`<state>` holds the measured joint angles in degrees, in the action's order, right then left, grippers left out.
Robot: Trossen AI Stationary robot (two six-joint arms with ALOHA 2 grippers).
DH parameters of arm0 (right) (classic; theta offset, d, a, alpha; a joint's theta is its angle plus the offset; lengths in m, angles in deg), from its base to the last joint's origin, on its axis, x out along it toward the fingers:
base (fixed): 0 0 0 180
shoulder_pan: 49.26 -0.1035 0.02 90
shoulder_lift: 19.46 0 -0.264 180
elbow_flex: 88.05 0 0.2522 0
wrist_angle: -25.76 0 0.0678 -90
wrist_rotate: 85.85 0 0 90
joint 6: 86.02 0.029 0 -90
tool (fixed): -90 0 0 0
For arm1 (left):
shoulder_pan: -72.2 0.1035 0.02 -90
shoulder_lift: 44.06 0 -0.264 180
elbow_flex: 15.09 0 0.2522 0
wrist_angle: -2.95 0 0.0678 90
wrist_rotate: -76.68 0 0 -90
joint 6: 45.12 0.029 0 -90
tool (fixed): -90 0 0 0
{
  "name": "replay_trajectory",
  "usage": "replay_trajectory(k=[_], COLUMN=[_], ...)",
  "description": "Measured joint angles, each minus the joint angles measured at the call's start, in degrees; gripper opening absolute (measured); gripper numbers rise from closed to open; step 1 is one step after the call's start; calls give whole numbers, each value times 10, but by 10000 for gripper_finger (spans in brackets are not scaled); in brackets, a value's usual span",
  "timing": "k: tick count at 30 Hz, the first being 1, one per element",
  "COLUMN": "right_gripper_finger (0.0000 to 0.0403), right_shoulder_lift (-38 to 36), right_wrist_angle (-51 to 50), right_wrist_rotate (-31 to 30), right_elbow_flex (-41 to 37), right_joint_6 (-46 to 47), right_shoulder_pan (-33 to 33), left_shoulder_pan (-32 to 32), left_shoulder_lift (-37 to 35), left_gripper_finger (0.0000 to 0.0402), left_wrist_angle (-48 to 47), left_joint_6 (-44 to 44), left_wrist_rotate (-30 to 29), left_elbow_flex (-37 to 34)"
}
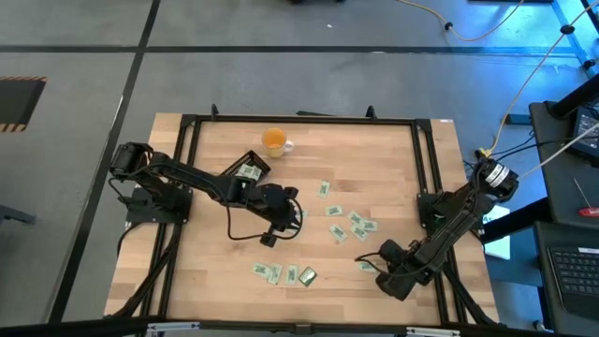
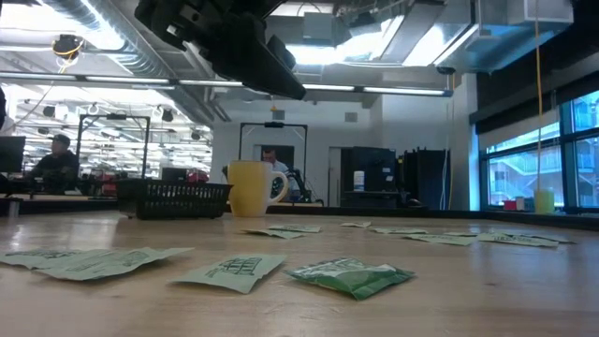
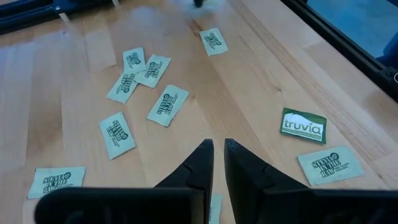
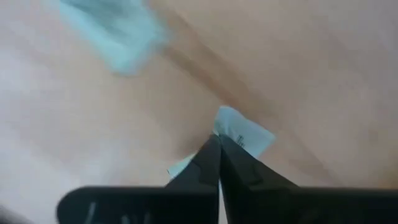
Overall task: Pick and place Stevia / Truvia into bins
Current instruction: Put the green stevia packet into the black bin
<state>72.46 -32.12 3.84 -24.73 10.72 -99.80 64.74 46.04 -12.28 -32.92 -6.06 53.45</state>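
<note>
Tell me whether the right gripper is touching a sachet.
Touching. The right wrist view shows the right gripper with fingertips pinched shut on the edge of a pale sachet.

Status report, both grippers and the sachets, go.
Right gripper shut on a sachet at table level. Left gripper is empty above scattered packets. Black tray partly under the left arm.

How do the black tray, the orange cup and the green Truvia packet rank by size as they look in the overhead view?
1. Black tray, largest, though the left arm overlaps part of it.
2. Orange cup, a bit smaller.
3. Green Truvia packet, clearly smallest.
</note>
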Motion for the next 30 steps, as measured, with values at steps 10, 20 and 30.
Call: replay_trajectory(k=[10, 20, 30], right_gripper_finger=[2, 1, 1], right_shoulder_lift=[-50, -64, -64], right_wrist_angle=[100, 384, 564], right_wrist_rotate=[-259, -267, -92], right_elbow_flex=[48, 51, 51], right_joint_6=[-266, -736, -1027], right_shoulder_pan=[19, 85, 167], left_shoulder_pan=[0, -12, -47], left_shoulder_lift=[0, 0, 17], left_gripper_finger=[34, 42, 68], left_wrist_angle=[49, 144, 234], left_joint_6=[0, 5, 65], left_wrist_rotate=[8, 155, 212], left_elbow_flex=[0, 0, 0])
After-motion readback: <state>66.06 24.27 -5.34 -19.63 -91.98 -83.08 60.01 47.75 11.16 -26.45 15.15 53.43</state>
